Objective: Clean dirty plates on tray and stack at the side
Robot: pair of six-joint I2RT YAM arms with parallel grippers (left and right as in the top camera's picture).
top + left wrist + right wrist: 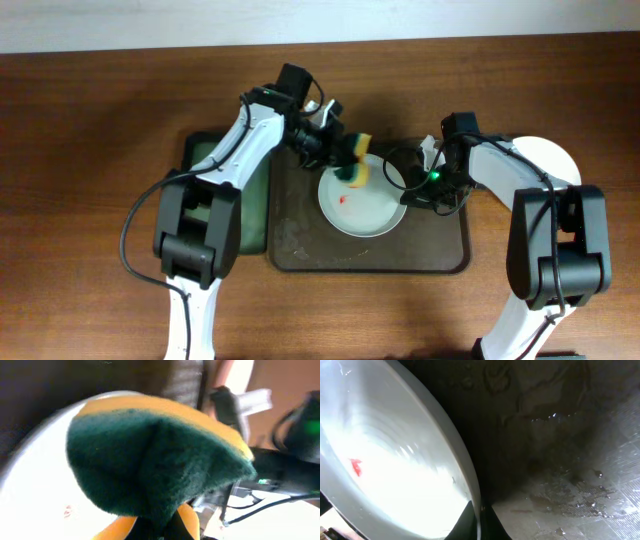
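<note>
While the left gripper (338,152) clamps a green-and-yellow sponge (357,165) over the plate (370,215), the right gripper (408,186) is pinched on that plate's right rim, apparently to steady it for wiping. The plate lies in the brown tray (440,255), its red smear (345,201) not yet wiped. A second plate (555,155) sits beside the tray on the right, probably where cleaned ones stack.

Two arms (245,140), two trays (440,250), one sponge (357,165), at least two white plates (365,215)
</note>
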